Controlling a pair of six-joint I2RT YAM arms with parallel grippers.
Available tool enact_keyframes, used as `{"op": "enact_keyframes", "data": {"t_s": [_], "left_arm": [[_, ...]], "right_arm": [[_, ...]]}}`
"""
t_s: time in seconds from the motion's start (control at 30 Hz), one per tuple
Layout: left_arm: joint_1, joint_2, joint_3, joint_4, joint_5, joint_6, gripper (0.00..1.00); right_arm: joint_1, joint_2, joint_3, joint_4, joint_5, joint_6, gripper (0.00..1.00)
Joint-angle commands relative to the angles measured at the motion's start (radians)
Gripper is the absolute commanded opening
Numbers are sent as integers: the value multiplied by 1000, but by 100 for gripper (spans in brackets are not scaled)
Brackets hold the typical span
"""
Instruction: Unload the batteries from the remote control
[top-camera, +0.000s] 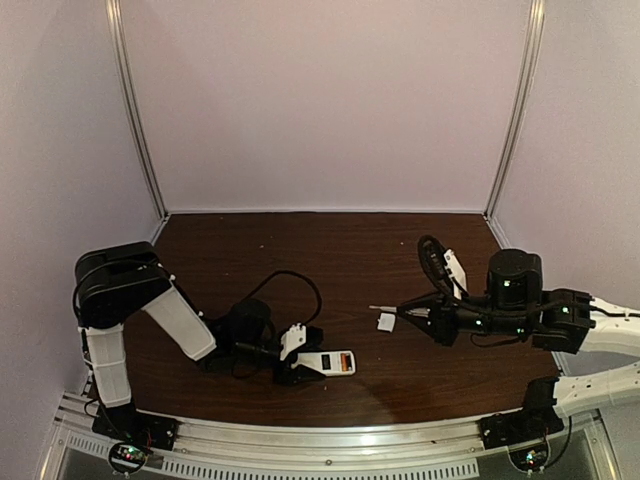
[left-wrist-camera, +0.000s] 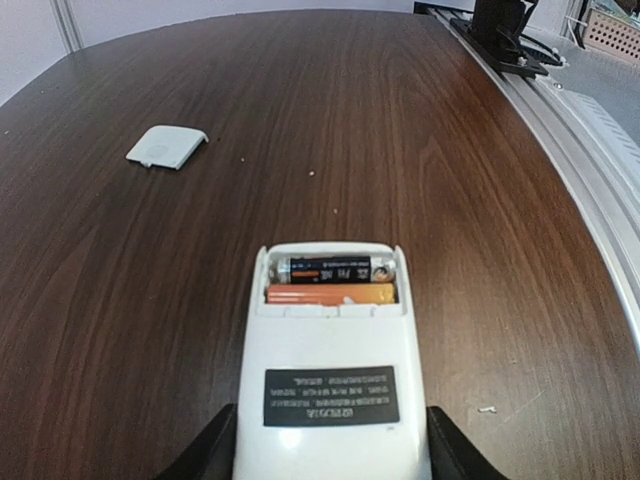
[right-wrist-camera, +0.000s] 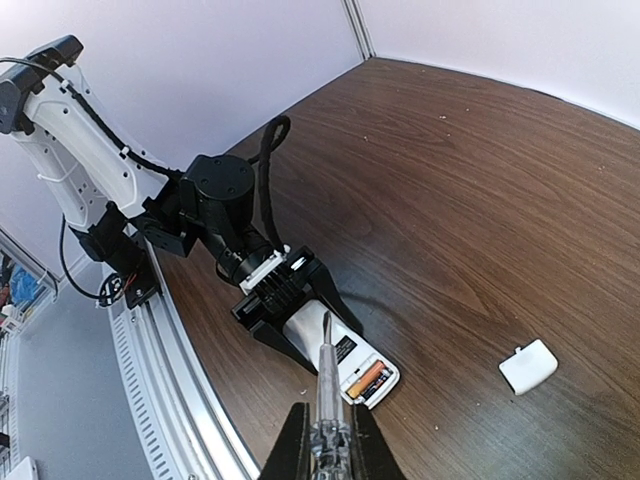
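Bare table (left-wrist-camera: 330, 120) lies past the remote's (left-wrist-camera: 331, 372) open end, so that way is free. The left gripper (left-wrist-camera: 330, 450) hugs its other end. The cover (left-wrist-camera: 166, 146) and screwdriver (right-wrist-camera: 326, 360) are well apart from it.

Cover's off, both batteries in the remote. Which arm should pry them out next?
Right. The right gripper holds the screwdriver, tip pointing toward the exposed batteries; the left gripper is occupied holding the remote.

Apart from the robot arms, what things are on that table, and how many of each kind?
remote control: 1
batteries: 2, one dark and one orange, both in the open back of the remote control
white cover: 1
screwdriver: 1
Total: 5
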Motion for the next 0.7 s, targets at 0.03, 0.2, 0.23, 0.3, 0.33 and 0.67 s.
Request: {"op": "enact_keyframes", "data": {"t_s": [0.03,0.2,0.23,0.3,0.33,0.67], "left_arm": [[0,-21,27,-72,10,37,28],[-17,-87,35,-91,-41,70,14],[-23,-99,36,-95,-61,80,10],[-29,-118,39,-98,-95,97,0],[-31,-126,41,-97,-106,104,0],[-31,-182,45,-100,-192,154,0]], "right_arm": [[6,-20,-5,-25,28,22,2],[7,-15,22,-62,56,17,2],[6,-11,32,-73,64,17,1],[6,-4,49,-92,78,18,0],[6,-3,57,-101,86,19,0],[6,14,95,-132,125,49,0]]}}
